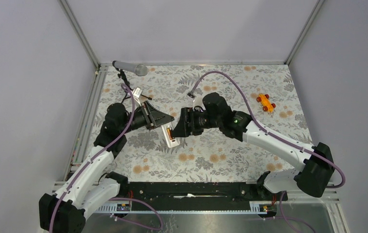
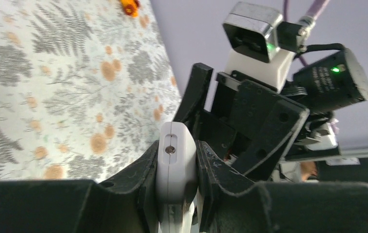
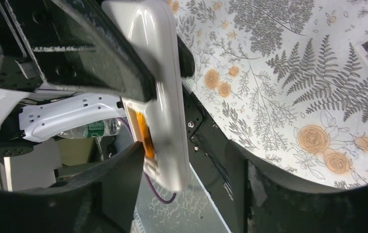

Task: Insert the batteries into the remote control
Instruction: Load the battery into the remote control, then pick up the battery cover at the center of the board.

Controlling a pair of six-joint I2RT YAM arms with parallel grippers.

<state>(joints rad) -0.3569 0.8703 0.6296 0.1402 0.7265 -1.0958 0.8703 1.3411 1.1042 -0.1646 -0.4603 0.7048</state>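
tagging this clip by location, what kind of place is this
Probably a robotics lab test cell: plain grey walls in aluminium framing, a floral cloth as work surface, and unrelated props, a microphone and a toy car.

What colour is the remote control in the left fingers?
The remote control is white, with a coppery orange battery in its compartment; best in the right wrist view.
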